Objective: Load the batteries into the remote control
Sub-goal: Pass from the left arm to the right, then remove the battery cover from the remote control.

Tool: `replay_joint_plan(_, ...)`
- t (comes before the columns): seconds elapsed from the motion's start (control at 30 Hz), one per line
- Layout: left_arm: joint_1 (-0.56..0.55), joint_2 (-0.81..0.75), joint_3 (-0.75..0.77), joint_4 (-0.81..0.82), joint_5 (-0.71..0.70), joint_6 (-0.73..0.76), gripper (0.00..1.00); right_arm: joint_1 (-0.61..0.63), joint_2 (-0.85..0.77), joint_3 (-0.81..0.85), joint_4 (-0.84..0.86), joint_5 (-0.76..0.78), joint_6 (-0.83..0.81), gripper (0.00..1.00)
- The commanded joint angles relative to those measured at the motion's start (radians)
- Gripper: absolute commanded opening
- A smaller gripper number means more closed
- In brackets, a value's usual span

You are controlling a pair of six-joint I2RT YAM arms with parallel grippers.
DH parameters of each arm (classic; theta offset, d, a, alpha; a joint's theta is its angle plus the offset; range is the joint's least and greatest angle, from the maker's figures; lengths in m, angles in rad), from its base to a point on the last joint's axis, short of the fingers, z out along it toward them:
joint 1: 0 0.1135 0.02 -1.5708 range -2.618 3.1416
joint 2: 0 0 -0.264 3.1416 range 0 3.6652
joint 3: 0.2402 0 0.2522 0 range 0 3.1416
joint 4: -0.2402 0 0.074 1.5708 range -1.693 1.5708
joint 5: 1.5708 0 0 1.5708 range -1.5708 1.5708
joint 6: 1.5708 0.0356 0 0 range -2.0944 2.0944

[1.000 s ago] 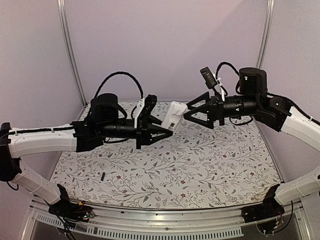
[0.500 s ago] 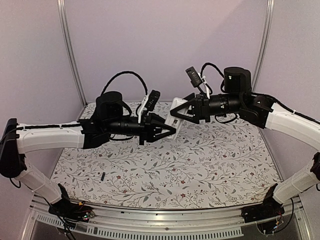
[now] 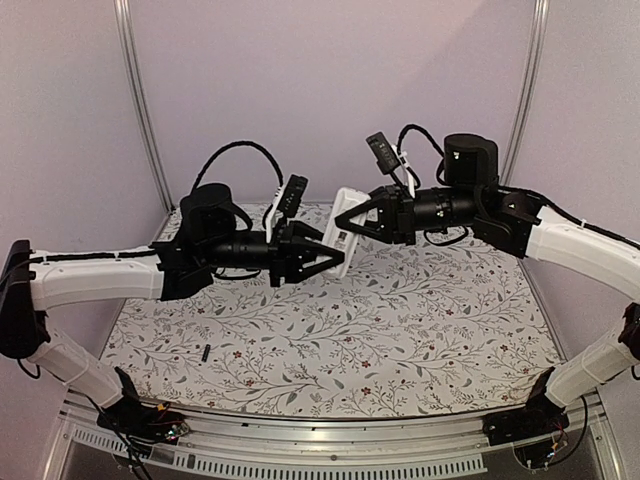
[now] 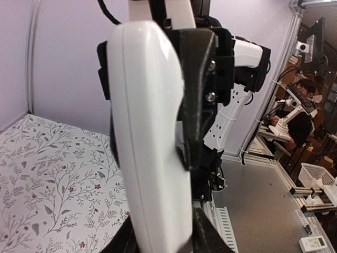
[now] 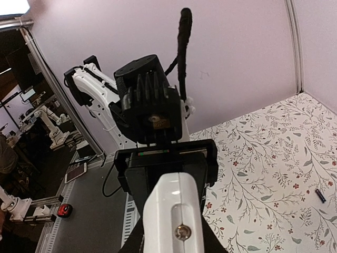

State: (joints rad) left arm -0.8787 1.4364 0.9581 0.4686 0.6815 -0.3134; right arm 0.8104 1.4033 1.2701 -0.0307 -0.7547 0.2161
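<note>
Overhead, both arms are raised above the floral-patterned table (image 3: 430, 330) and meet nose to nose over its middle, a little toward 12 o'clock, with the remote control (image 3: 344, 236) held in the air between them. The left arm reaches in from 9 o'clock, forearm almost level, and the left gripper (image 3: 334, 261) is opening around the remote's lower end; in the left wrist view the white bar rises straight up from between its fingers. The right arm comes in from 3 o'clock, also nearly level, and the right gripper (image 3: 343, 218) straddles the upper end. One of its black fingers (image 4: 197, 95) lies flat against the remote's edge, and the remote is clamped in this gripper. This looks like a mid-air handover or re-grip of the remote, before any loading has begun. One battery (image 3: 204, 353), a tiny black cylinder, lies on the table near 7 o'clock, well apart from both grippers; a second is not visible. The next move likely calls for the right gripper to hold the remote firmly while the left lets go, leaving the dark recess reachable.
</note>
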Motion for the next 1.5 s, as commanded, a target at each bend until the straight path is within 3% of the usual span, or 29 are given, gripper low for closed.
replay_joint_plan(0.0, 0.023, -0.056, -0.038, -0.009, -0.072, 0.098, 0.42, -0.001, -0.001, 0.02, 0.002, 0.009, 0.064, 0.11)
replay_joint_plan(0.07, 0.023, -0.088, -0.059, -0.021, -0.109, 0.121, 0.57, -0.01, 0.001, 0.019, 0.002, 0.005, 0.076, 0.07)
replay_joint_plan(0.17, 0.023, -0.156, -0.105, -0.043, -0.206, 0.175, 0.92, -0.029, 0.006, 0.012, -0.011, 0.005, 0.105, 0.03)
replay_joint_plan(0.2, 0.023, -0.187, -0.119, -0.055, -0.245, 0.197, 0.98, -0.037, 0.008, 0.01, -0.022, 0.008, 0.113, 0.03)
replay_joint_plan(0.3, 0.017, -0.283, -0.168, -0.094, -0.333, 0.291, 0.99, -0.052, 0.014, 0.011, -0.087, 0.019, 0.124, 0.01)
replay_joint_plan(0.5, -0.131, -0.395, -0.169, -0.306, -0.655, 0.612, 0.99, -0.054, 0.049, 0.018, -0.2, 0.019, 0.125, 0.0)
replay_joint_plan(0.7, -0.282, -0.341, -0.129, -0.416, -0.842, 0.821, 0.93, -0.049, 0.076, 0.006, -0.224, 0.031, 0.158, 0.0)
replay_joint_plan(0.9, -0.305, -0.237, -0.076, -0.465, -0.87, 0.867, 0.86, -0.025, 0.124, 0.008, -0.222, 0.042, 0.217, 0.0)
replay_joint_plan(1.2, -0.309, -0.153, -0.039, -0.511, -0.858, 0.886, 0.59, -0.025, 0.189, 0.013, -0.234, 0.036, 0.297, 0.0)
replay_joint_plan(1.47, -0.316, -0.13, -0.027, -0.566, -0.813, 0.925, 0.44, -0.024, 0.224, 0.015, -0.248, 0.012, 0.312, 0.0)
